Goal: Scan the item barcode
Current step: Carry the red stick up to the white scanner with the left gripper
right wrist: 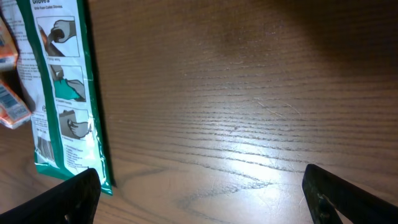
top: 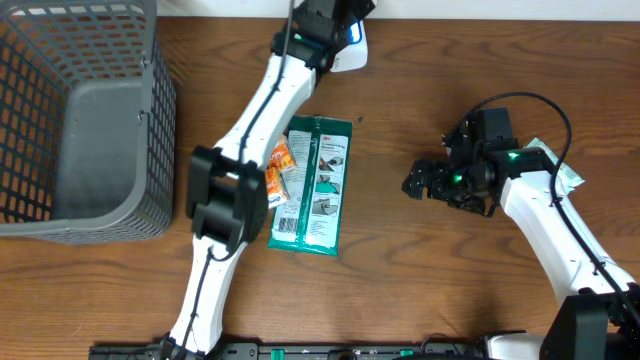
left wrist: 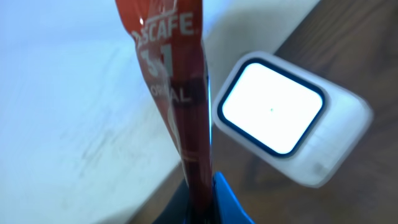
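Left gripper [left wrist: 200,208] pinches a sachet [left wrist: 180,93] beside the scanner [left wrist: 273,112], seemingly at table [left wrist: 351,37] edge; right gripper [right wrist: 200,174] gapes empty.

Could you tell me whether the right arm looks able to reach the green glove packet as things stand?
Probably yes: the right gripper is open and faces the green glove packet across bare table, with nothing between them.

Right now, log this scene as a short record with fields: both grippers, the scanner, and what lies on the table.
scanner: white rounded box, window lit
left gripper: shut on red Nescafe stick sachet, next to the scanner
right gripper: open, empty, over bare wooden table
on table: flat green glove packet, small orange packets beside it
basket: grey mesh, far left
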